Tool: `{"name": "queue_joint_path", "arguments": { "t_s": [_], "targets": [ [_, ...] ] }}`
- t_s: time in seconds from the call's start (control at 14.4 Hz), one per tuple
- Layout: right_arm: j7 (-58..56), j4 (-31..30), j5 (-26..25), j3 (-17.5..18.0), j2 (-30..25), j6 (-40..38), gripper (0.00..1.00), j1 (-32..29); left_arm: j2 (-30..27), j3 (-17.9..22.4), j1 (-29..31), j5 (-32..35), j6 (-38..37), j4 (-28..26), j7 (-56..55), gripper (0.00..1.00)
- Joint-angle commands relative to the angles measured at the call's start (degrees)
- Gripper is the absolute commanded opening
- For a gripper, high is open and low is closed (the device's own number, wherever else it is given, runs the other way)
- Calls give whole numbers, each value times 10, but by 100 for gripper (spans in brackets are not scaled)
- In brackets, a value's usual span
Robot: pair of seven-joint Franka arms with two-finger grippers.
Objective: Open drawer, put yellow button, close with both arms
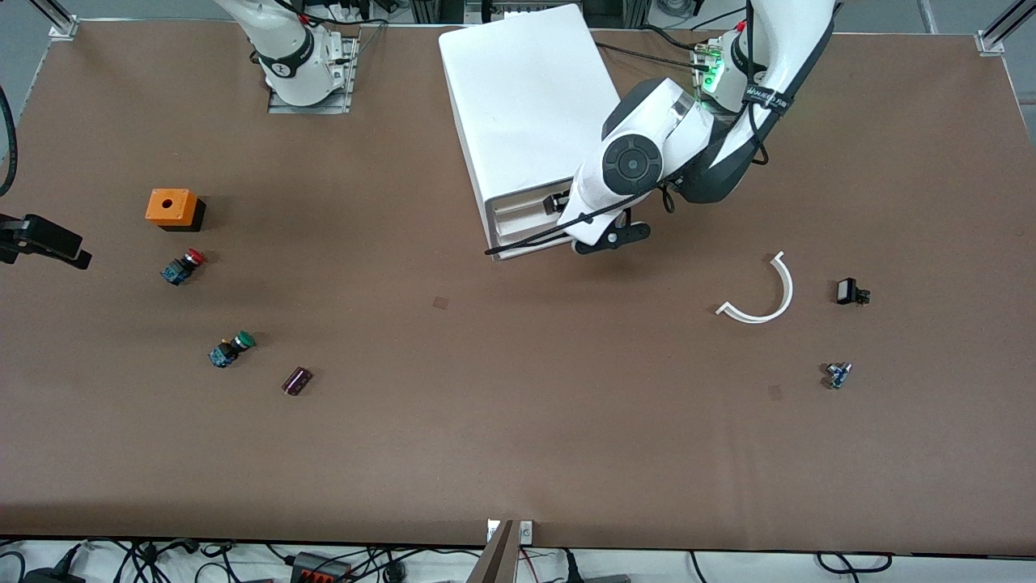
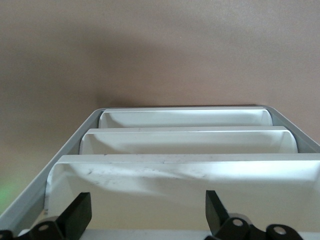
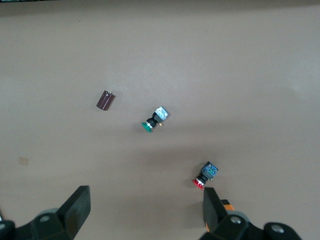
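Observation:
The white drawer cabinet (image 1: 526, 97) stands toward the robots' side of the table. My left gripper (image 1: 557, 202) is open at its front, by the top drawer. In the left wrist view the open gripper (image 2: 147, 212) has its fingers (image 2: 77, 217) astride the nearest drawer front (image 2: 190, 175), holding nothing; two more drawer fronts show past it. I cannot tell whether a drawer is pulled out. The yellow button is in view. My right gripper (image 1: 44, 241) is open and empty (image 3: 145, 210) at the right arm's end of the table, beside the red-capped switch.
The yellow button, a red-capped switch (image 1: 182, 265) (image 3: 206, 175), a green-capped switch (image 1: 231, 350) (image 3: 154, 120) and a purple cylinder (image 1: 296, 380) (image 3: 105, 100) lie toward the right arm's end. A white curved strip (image 1: 761, 300) and two small parts (image 1: 850, 291) (image 1: 838, 375) lie toward the left arm's end.

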Motion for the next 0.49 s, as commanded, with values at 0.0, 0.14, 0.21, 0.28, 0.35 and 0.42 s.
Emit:
{"name": "queue_joint_path", "arguments": {
  "t_s": [0.0, 0.14, 0.21, 0.28, 0.35, 0.42],
  "targets": [
    [-9, -51, -10, -5, -44, 3, 100, 12, -12, -3, 8, 1, -4, -9, 1, 100],
    [-7, -86, -10, -3, -66, 6, 100, 13, -12, 4, 14, 15, -4, -4, 17, 100],
    [-6, -110, -10, -3, -79, 11, 100, 13, -12, 4, 27, 38, -4, 1, 33, 100],
    [-7, -132, -10, -3, -93, 18, 100, 12, -12, 4, 38, 52, -4, 8, 49, 100],
    [-7, -154, -10, -3, -110, 23, 100, 12, -11, 5, 46, 58, -4, 15, 67, 100],
    [-11, -176, -11, -3, -126, 30, 100, 12, -9, 6, 57, 67, -4, 23, 84, 100]
  ]
}}
